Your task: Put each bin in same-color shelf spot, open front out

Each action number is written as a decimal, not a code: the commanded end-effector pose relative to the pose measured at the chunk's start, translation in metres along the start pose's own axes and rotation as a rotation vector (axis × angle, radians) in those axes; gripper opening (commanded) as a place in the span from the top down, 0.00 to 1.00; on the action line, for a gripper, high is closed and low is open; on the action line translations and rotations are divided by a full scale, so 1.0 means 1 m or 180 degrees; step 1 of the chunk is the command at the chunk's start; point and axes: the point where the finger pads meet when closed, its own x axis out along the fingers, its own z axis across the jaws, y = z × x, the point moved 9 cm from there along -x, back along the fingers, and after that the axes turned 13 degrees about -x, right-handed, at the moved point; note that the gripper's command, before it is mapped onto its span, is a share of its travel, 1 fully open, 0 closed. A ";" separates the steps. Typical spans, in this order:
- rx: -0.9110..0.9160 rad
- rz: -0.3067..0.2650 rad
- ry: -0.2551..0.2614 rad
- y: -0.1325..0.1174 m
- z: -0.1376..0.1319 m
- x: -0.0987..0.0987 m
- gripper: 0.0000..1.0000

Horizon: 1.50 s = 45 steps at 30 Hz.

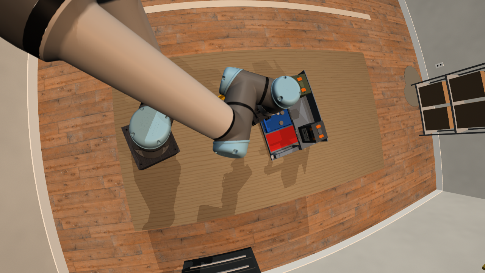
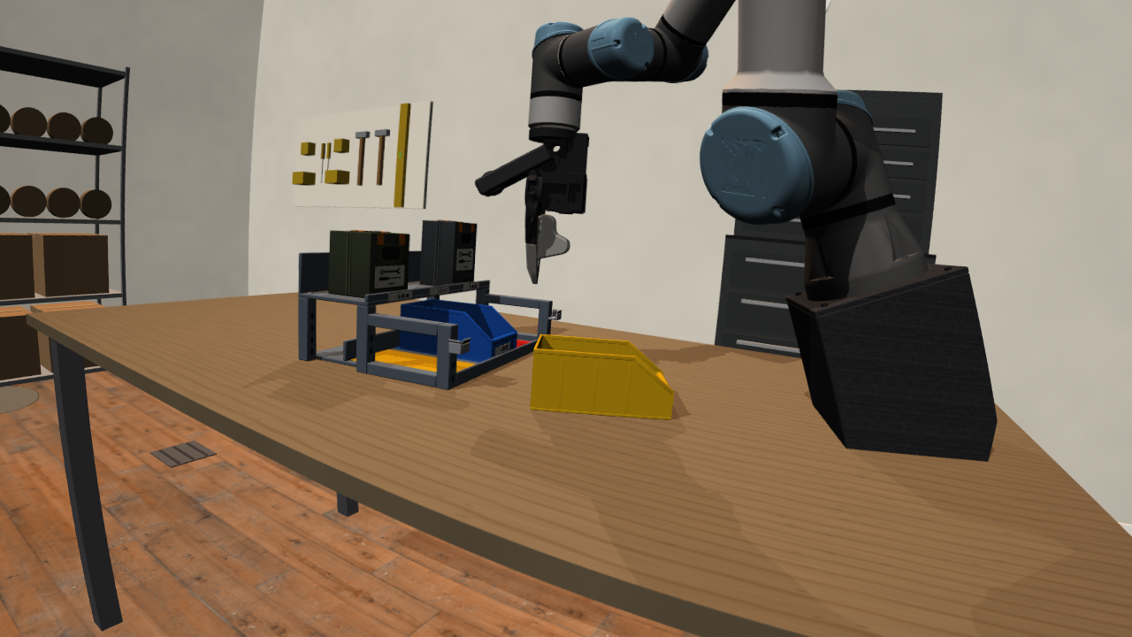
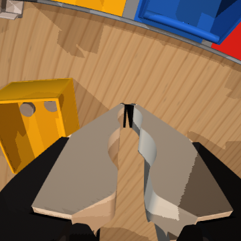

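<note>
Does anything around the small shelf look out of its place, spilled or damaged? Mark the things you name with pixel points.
The yellow bin [image 1: 221, 97] [image 2: 597, 384] [image 3: 37, 90] stands on the table [image 1: 346, 135] [image 2: 712, 491] [image 3: 187, 84], outside the shelf [image 1: 313, 105] [image 2: 362, 341] [image 3: 127, 20], while the yellow mark [image 2: 419, 362] [image 3: 100, 6] is uncovered. That looks like unfinished work, not a fault. I see nothing spilled or damaged.

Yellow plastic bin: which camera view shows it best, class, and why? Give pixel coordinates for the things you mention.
The exterior view: the whole yellow plastic bin [image 1: 221, 97] [image 2: 601, 384] [image 3: 37, 91] stands there unobstructed, sloped front included. The wrist view shows two round parts inside, but the picture's edge cuts the bin off. The top view shows only a sliver beside the arm [image 1: 152, 74] [image 2: 791, 39].
</note>
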 end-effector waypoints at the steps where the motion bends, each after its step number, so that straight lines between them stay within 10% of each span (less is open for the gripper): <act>1: -0.0495 0.0031 0.0026 -0.003 -0.005 -0.003 1.00; 45: -0.5847 0.0046 -0.0007 -0.047 -0.069 -0.017 1.00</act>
